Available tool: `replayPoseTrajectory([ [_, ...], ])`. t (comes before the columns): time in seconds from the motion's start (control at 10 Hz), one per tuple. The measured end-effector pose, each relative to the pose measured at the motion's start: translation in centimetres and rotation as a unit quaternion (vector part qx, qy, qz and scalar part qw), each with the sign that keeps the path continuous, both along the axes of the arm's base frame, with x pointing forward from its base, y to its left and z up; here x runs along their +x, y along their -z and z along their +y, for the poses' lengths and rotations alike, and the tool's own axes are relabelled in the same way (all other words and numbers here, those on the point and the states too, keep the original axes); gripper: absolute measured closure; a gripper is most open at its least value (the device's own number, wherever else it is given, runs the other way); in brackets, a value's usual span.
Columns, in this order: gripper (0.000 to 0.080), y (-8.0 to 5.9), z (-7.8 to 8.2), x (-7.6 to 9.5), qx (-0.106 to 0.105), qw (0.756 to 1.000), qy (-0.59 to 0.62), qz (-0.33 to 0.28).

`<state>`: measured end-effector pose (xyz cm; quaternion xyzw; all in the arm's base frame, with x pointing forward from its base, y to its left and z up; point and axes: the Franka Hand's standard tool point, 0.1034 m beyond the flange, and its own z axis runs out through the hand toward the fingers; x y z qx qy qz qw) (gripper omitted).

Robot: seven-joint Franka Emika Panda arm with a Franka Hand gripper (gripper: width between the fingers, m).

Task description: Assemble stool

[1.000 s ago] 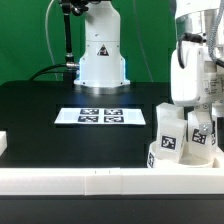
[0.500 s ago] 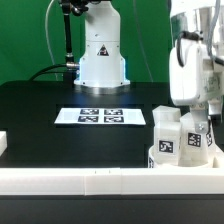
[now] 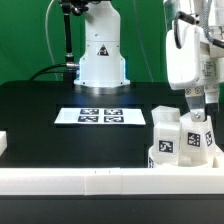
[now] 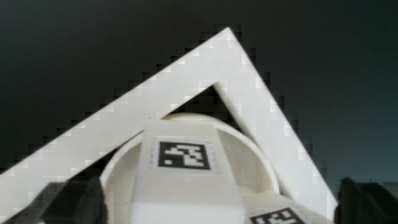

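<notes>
Two-finger gripper (image 3: pixel 203 97) open wide, nothing between the fingers, hanging just above the upright short blocky white tagged legs (image 3: pixel 184 132) at the exterior view's right. Legs standing in the thick round white plastic disc seat (image 3: pixel 183 157), itself pushed against the long white border rail (image 3: pixel 80 181). Looks like a leg-seating step just released; three legs apparently in, count not certain. Next move, by judgement: clear upward, check each leg is fully seated. Fingertips partly masked by legs. Sockets hidden. Wrist view shows one tagged leg (image 4: pixel 183 158) up close and part of another, fingers unseen. Flat white marker board (image 3: pixel 101 116) well apart.
</notes>
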<state>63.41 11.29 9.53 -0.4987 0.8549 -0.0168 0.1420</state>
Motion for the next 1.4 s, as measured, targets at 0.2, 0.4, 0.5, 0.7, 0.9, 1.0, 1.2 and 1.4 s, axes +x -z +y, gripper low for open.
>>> replayPoseTrajectory([
  [0.2,0.0150,-0.1,0.4,-0.1,-0.035,0.992,-0.124,0.015],
  [0.4,0.0150,-1.8,1.1,0.5,-0.048,0.980,-0.191,0.005],
  [0.5,0.0150,-2.7,1.9,0.4,-0.053,0.974,-0.222,0.006],
  [0.7,0.0150,-3.1,2.0,0.6,-0.074,0.952,-0.297,-0.008],
  [0.9,0.0150,-3.0,1.8,0.6,-0.091,0.928,-0.362,-0.014],
  [1.0,0.0150,-3.0,1.7,0.7,-0.101,0.912,-0.396,-0.017],
  [1.2,0.0150,-2.9,1.4,0.7,-0.123,0.858,-0.499,-0.016],
  [1.4,0.0150,-2.5,0.6,1.1,-0.134,0.818,-0.559,-0.018],
])
